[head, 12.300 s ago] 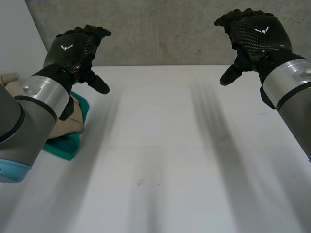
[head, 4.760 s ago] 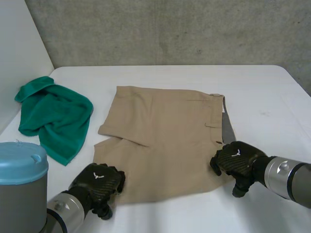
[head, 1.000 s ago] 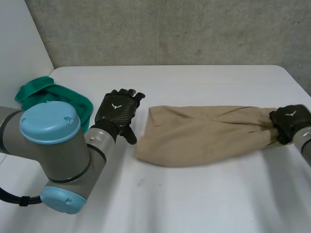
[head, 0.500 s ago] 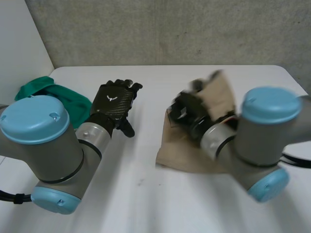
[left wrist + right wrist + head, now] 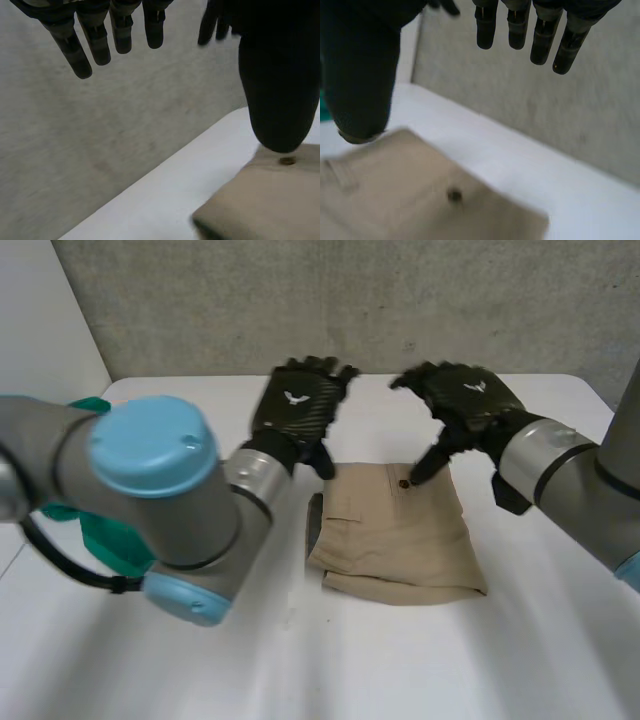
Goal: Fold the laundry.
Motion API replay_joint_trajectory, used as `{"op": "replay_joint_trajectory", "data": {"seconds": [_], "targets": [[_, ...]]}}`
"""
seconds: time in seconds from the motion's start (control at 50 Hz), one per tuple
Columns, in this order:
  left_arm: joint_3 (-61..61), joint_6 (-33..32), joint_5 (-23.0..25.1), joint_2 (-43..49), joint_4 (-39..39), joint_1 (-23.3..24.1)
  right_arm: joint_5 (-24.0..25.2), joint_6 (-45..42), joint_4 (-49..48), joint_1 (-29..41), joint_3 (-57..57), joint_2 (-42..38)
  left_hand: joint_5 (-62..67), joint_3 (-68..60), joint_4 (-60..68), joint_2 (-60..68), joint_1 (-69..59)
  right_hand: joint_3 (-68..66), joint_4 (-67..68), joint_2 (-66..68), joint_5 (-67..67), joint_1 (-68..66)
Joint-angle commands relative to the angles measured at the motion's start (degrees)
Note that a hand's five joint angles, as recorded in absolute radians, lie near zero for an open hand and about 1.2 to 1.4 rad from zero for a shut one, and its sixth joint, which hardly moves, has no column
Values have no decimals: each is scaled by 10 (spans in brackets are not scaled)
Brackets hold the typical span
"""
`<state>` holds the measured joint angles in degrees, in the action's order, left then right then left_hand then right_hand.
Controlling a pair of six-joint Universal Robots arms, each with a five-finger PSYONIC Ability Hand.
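A: White table [image 5: 400, 670], concrete wall [image 5: 350, 300] behind. Left to right we log green cloth [image 5: 112, 540], left hand [image 5: 298, 412], folded khaki shorts [image 5: 395, 535] mid-table, right hand [image 5: 462, 400].
B: Both hands hover spread, holding nothing. We judge a low sweep could snag the top layer, undoing the fold.
A: Head view gives us the whole bundle; wrist views give straight fingers [image 5: 516, 27] clear above the fabric.

Lit bright and even, softly, from overhead. Reads near-white on the table [image 5: 300, 670], flat mid-grey on the concrete wall [image 5: 350, 300]. Leaves a thin dark shadow under the near edge of the folded shorts [image 5: 400, 530]. Puts faint sheen on the left hand [image 5: 298, 415], right hand [image 5: 470, 400] and blue arm cap [image 5: 150, 445]. Renders the hands as near-black shapes against the wall in the wrist views.
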<state>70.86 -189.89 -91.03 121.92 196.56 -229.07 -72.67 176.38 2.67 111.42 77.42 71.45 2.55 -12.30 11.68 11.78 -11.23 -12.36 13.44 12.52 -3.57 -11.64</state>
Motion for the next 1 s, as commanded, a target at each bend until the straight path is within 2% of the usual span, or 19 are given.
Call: {"op": "replay_joint_trajectory", "data": {"seconds": [0.02,0.08,0.18,0.28,0.38,0.46,0.6,0.7,0.76,0.82,0.92,0.94,1.0], "targets": [[-119,2,45,142,-62,40,-63,-63,48,-18,-5,-88,7,-9,16,15,-20,24,-34,-25,36,16],[-144,2,40,179,-92,40,-70,-77,44,-19,-6,-129,10,-13,19,18,-23,24,-34,-25,36,16],[-165,-3,-11,230,-133,33,-70,-88,37,-18,-13,-185,36,-38,44,43,-49,24,-34,-25,36,16],[-155,-28,-27,229,-159,21,-77,-114,28,-17,-24,-216,36,-38,44,43,-49,24,-34,-25,36,16],[-136,-47,-25,201,-178,26,-76,-140,24,-22,-24,-207,29,-31,38,36,-42,24,-34,-25,36,16],[-101,-42,-11,140,-173,30,-74,-139,16,-24,-11,-178,0,-3,9,8,-13,24,-34,-25,36,16],[-64,-15,30,28,-163,36,-84,-127,-47,-47,60,-70,-15,12,-6,-7,2,24,-34,-25,36,16],[-34,-9,51,-46,-165,30,-122,-67,-65,-75,125,-6,-15,12,-6,-7,2,24,-34,-25,36,16],[-14,-8,66,-79,-169,27,-126,-37,-61,-87,149,4,-15,12,-6,-7,2,24,-34,-25,36,16],[9,-7,81,-110,-182,20,-121,5,-48,-100,186,5,-15,12,-6,-7,2,24,-34,-25,36,16],[52,18,101,-144,-196,-6,-80,38,-41,-106,240,2,-15,12,-6,-7,2,24,-34,-25,36,16],[57,23,103,-145,-196,-8,-58,49,-45,-107,255,-4,-15,12,-6,-7,2,24,-34,-25,36,16],[65,40,104,-146,-196,-13,-42,71,-56,-104,260,-17,-12,9,-3,-4,-2,24,-34,-25,36,16]]}}
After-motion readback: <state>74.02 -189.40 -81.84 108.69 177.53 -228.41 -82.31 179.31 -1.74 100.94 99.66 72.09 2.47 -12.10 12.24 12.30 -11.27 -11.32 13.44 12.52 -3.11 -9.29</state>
